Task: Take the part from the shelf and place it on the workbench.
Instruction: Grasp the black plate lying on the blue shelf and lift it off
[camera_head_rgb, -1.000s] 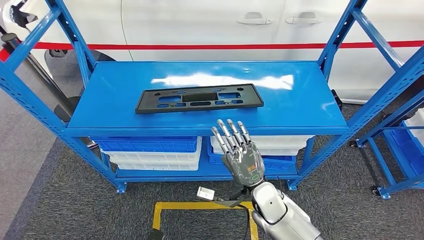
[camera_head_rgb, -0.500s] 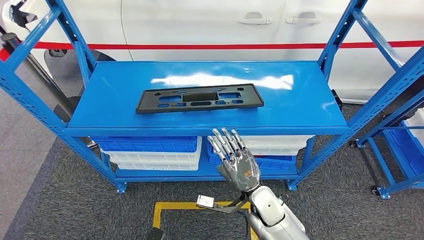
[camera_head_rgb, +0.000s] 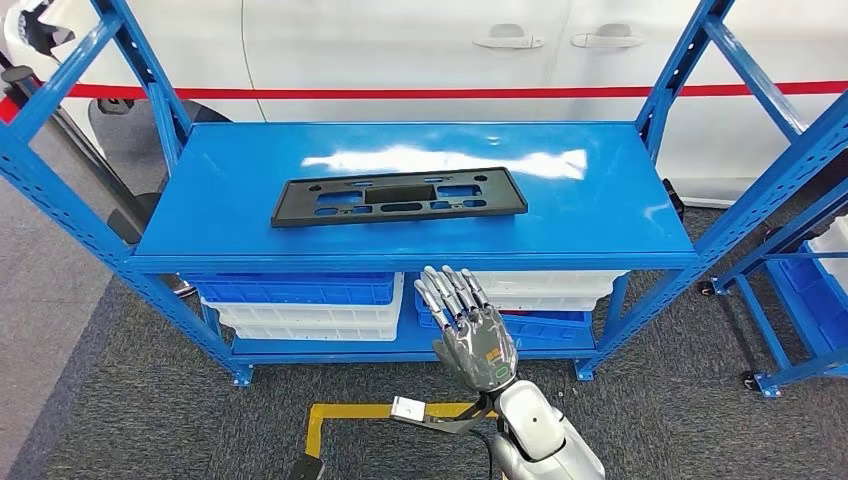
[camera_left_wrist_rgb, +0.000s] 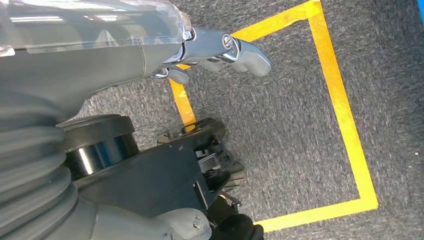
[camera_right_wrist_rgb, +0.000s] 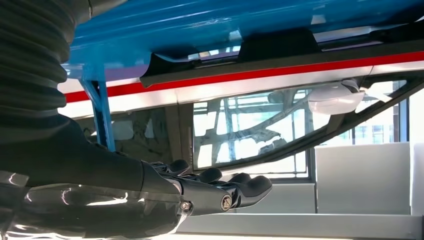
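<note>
The part (camera_head_rgb: 398, 195) is a long flat black plastic frame with cut-outs, lying on the top board of the blue shelf (camera_head_rgb: 600, 215), left of its middle. My right hand (camera_head_rgb: 466, 328) is raised in front of the shelf's front edge, higher than the board, fingers straight and slightly apart, holding nothing. It is well short of the part. The right wrist view shows those fingers (camera_right_wrist_rgb: 235, 187) stretched out, and the part's dark edge (camera_right_wrist_rgb: 277, 45) on the blue board beyond. My left hand (camera_left_wrist_rgb: 220, 50) hangs over the carpet with nothing in it.
Blue and white bins (camera_head_rgb: 300, 300) fill the lower shelf level. A white car (camera_head_rgb: 420, 50) with a red stripe stands behind the shelf. Another blue rack (camera_head_rgb: 800, 290) is at the right. Yellow tape (camera_head_rgb: 400, 412) marks a square on the grey carpet.
My right hand has dropped a little. The part has not moved.
</note>
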